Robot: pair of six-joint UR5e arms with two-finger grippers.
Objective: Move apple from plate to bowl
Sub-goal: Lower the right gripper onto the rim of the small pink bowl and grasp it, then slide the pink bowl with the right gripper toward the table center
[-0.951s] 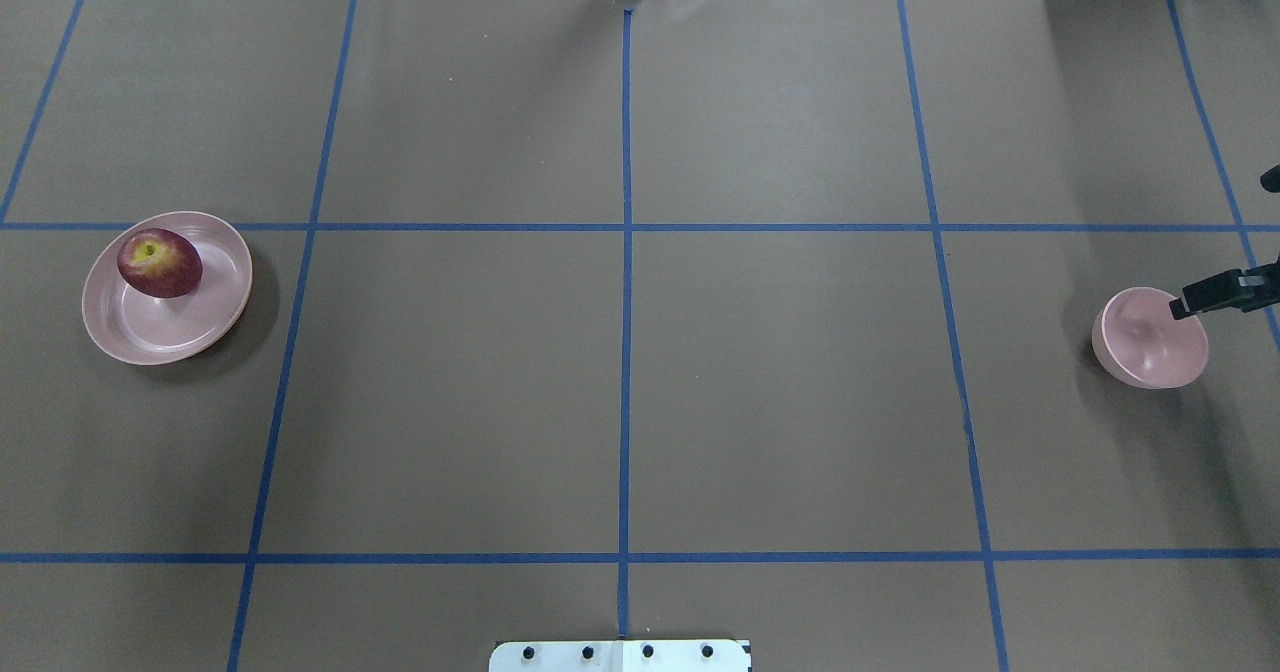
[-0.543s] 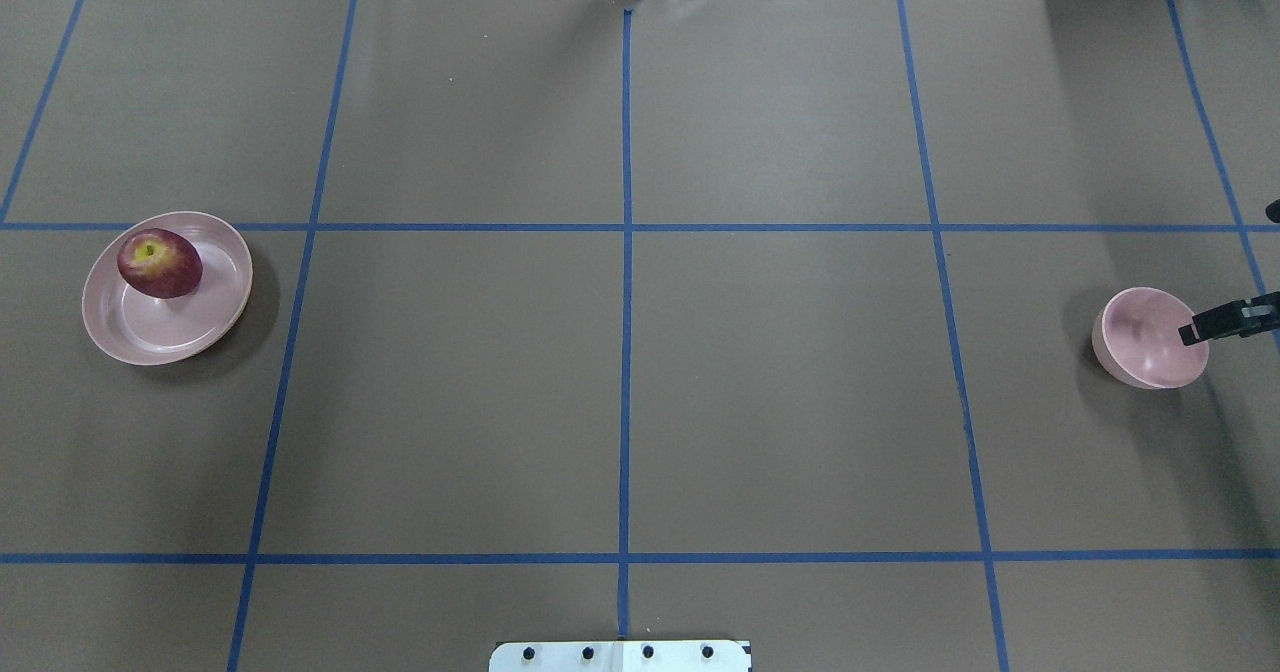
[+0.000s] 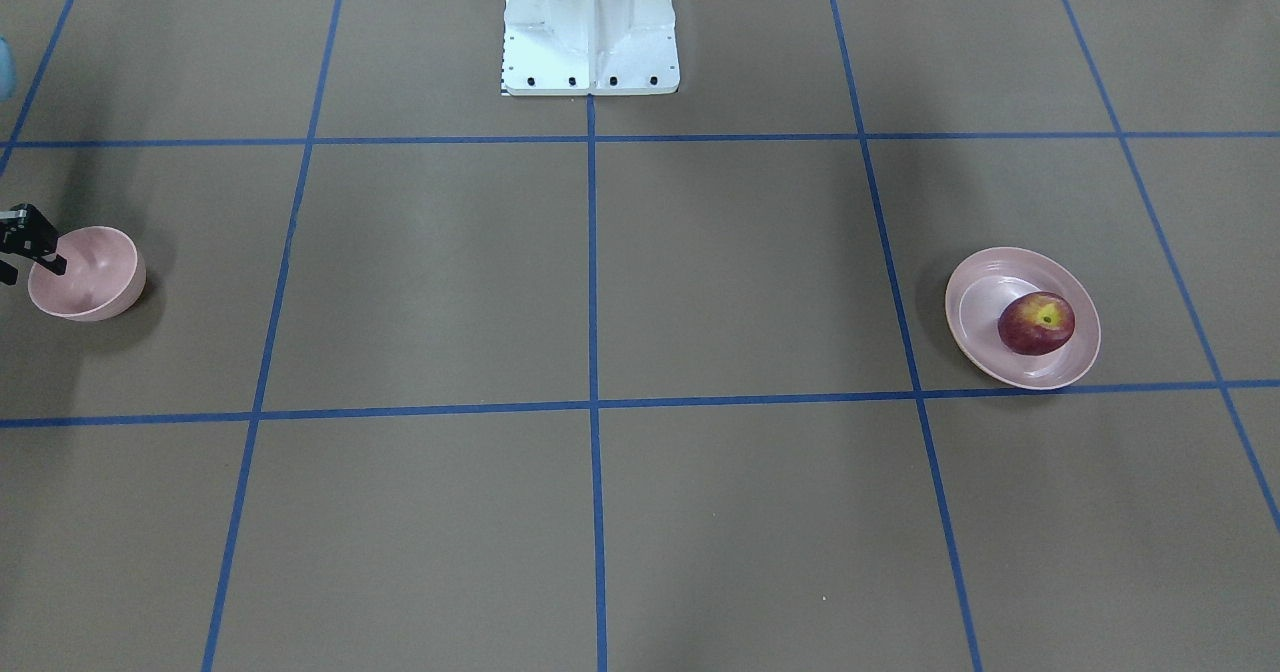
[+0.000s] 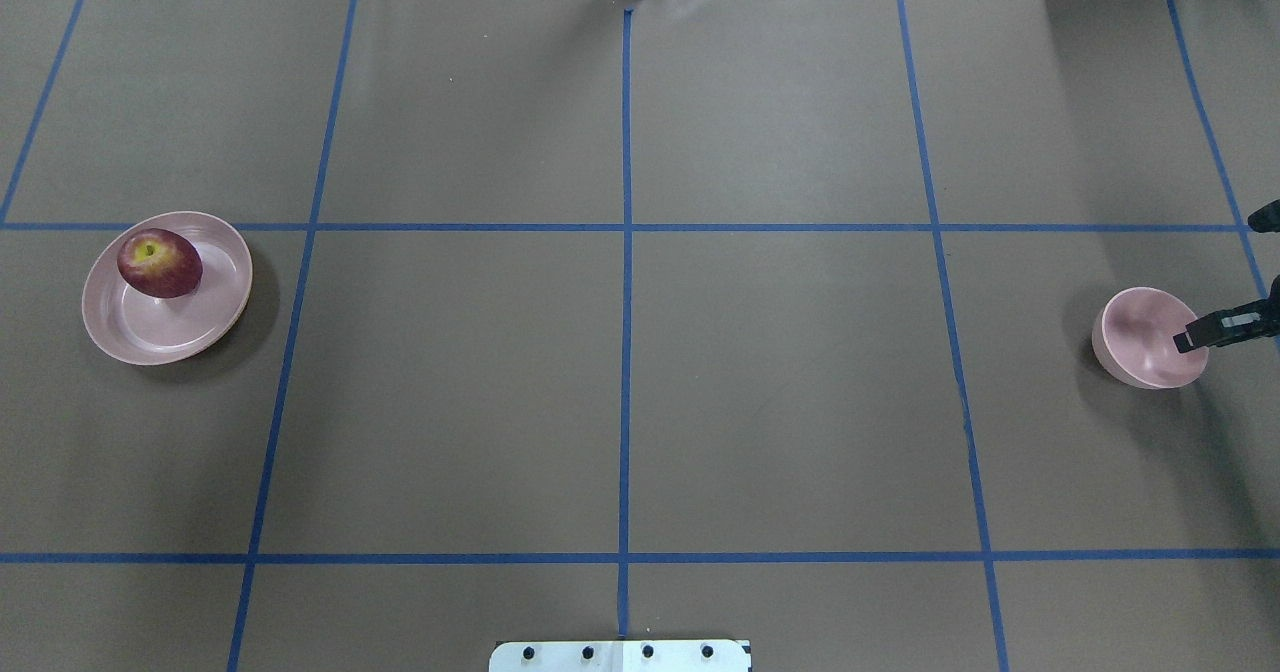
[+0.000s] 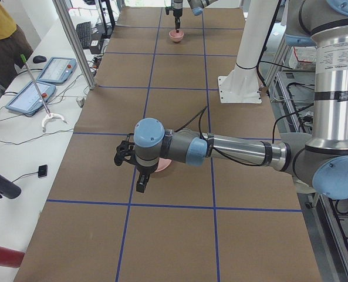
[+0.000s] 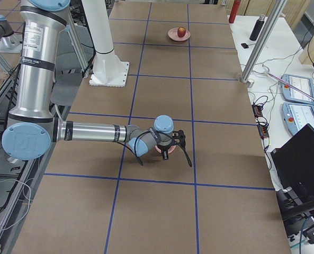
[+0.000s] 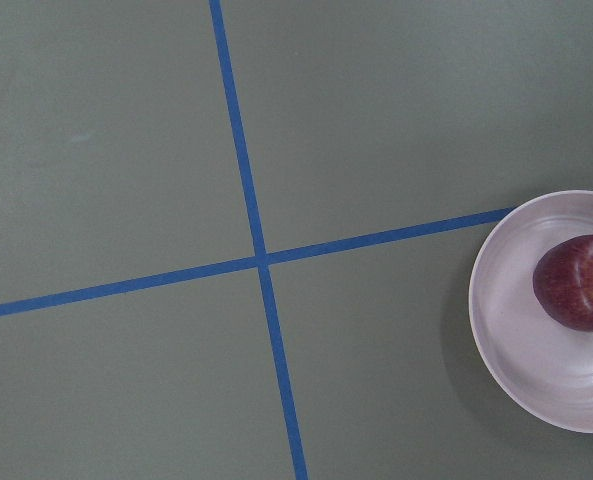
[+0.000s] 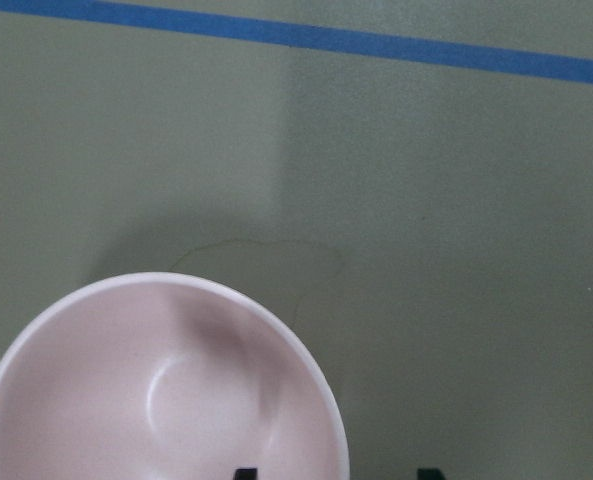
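Zero real progress on the move so far, by my read. Going from the left of the overhead view, the apple (image 4: 160,263) sits on the plate (image 4: 200,322), toward its far-left part, dimple up, with nothing touching it.

The left pincer (image 5: 142,182) only shows in the left side camera, hanging above the plate. From that angle I can't tell if it's spread or clenched. Its wrist cam shows no fingers at all, just the plate and apple clipped at the right edge, so I'd say it isn't lined up over the fruit yet.

Then there's a long run of counter (image 4: 780,402) before anything else.

Over on the right the bowl (image 4: 1140,337) stands upright with no apple in it. The right pincer (image 8: 336,472) is down at the bowl's right-hand rim and it's closing, with the fingers about half open. In its wrist cam one tip pokes up inside the rim line and the other outside, so it straddles the wall and grips nothing. Can't tell whether either finger actually touches the wall.

What's left is basically everything: grab the apple, haul it across, drop it in the bowl. Maybe the bowl gets dragged closer first, but that's only my guess.
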